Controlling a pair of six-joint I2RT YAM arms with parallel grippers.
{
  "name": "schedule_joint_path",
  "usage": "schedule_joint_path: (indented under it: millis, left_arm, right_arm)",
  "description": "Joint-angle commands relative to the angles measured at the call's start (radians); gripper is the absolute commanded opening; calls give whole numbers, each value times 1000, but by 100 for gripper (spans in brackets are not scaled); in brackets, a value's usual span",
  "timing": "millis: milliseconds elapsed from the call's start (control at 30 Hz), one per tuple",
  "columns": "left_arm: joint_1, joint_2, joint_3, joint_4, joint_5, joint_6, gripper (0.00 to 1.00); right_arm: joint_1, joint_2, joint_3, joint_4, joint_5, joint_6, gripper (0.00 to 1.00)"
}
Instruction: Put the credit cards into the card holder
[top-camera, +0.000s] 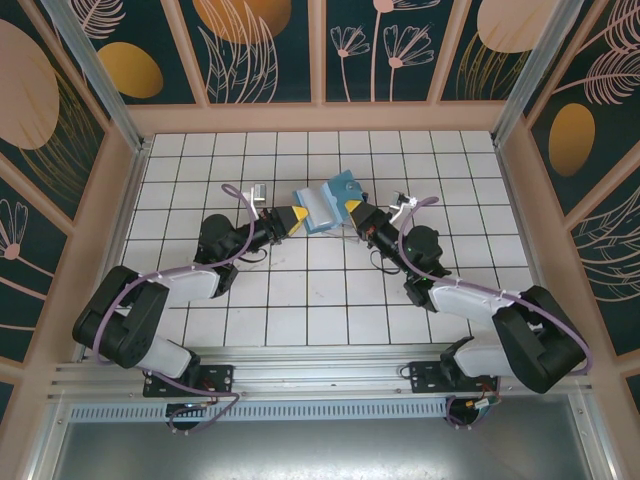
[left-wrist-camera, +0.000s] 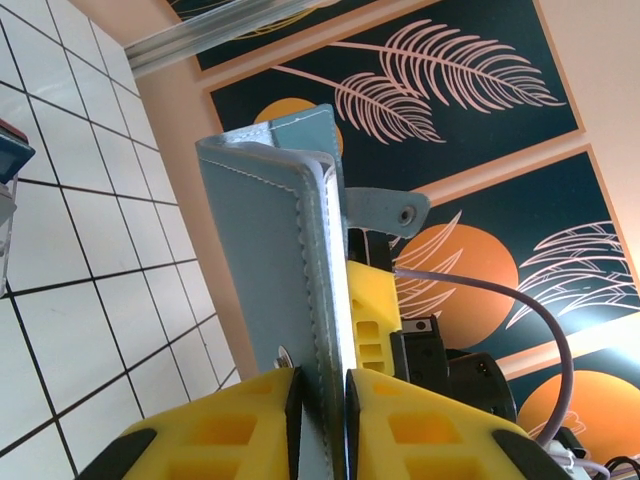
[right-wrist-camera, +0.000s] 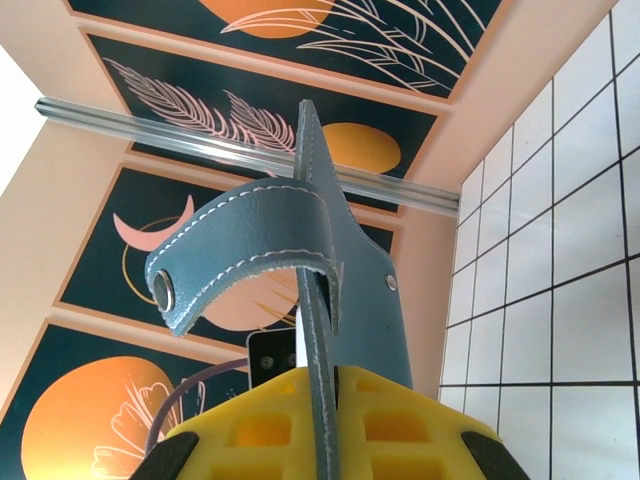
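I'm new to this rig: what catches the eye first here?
The teal card holder, spread open over the middle of the white-tiled table. The left end effector pinches one flap and the right end effector the other.

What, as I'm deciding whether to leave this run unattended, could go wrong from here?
1. The left gripper and right gripper both clamp the card holder, so neither is free for a card; releasing one side may let it sag or fold shut.
2. Each seems to pinch only a thin flap edge, so it could slip.
3. The strap curls over by the right gripper and might snag.
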Motion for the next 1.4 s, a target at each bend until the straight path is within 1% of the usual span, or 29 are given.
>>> schedule_joint_path:
  millis: [0,33,67,233,333,367,400,467,500,533,567,600,633,700,767,800,867,933,1000,1067,1167,1267,1300,1367]
  left_arm:
    - [0,-35,15,18,10,30,23]
    - [0,-37,14,18,10,31,22]
    - [0,-39,15,17,13,35,18]
    - [0,-45,22,-4,15,53,7]
    - [0,-56,46,-82,14,98,1]
    - [0,-64,64,-146,16,130,0]
    - [0,-82,95,-263,13,183,0]
    - [0,-121,184,-546,-23,343,0]
    - [0,-145,238,-725,-64,444,0]
    - [0,-162,287,-888,-113,528,0]
    - [0,-177,345,-1051,-167,615,0]
    - [1,-179,403,-1198,-216,686,0]
    - [0,-169,464,-1310,-253,746,0]
    - [1,-126,581,-1562,-309,844,0]
    - [0,-70,663,-1736,-323,907,0]
    - [0,-43,692,-1812,-332,931,0]
    - [-3,-1,724,-1922,-363,968,0]
    - [-8,27,740,-1991,-397,990,0]
    - [-17,57,758,-2057,-419,1003,0]
    - [-32,82,773,-2065,-436,1005,0]
    - [-58,119,786,-2062,-450,990,0]
    - [-77,159,788,-2023,-419,980,0]
    - [-83,168,787,-2009,-408,978,0]
    - [-85,170,778,-1983,-381,975,0]
  right_arm:
    - [-5,5,-17,81,19,21,0]
    - [-6,5,-19,86,19,24,0]
    - [-7,6,-19,88,17,25,1]
    - [1,13,-2,75,1,19,1]
    - [13,6,24,-9,-5,-13,3]
    - [18,2,38,-59,-11,-36,4]
    - [20,1,57,-133,-25,-60,7]
    - [21,-7,70,-267,-37,-100,19]
    - [20,-19,62,-323,-32,-112,31]
    - [17,-30,52,-368,-32,-123,40]
    - [12,-44,44,-423,-37,-143,48]
    - [6,-56,36,-469,-37,-159,53]
    - [-4,-73,22,-509,-36,-175,55]
    - [-27,-103,1,-590,-41,-214,57]
    - [-44,-128,-7,-656,-54,-255,58]
    - [-73,-141,0,-702,-57,-284,58]
    - [-97,-161,28,-777,-63,-349,58]
    - [-99,-162,92,-863,-59,-435,58]
    - [-68,-130,190,-962,-44,-538,58]
    - [-41,-73,263,-992,-90,-602,58]
    - [29,40,318,-927,-187,-618,58]
    - [73,161,325,-794,-273,-556,58]
    - [86,208,331,-756,-291,-533,58]
    - [99,267,349,-753,-273,-529,58]
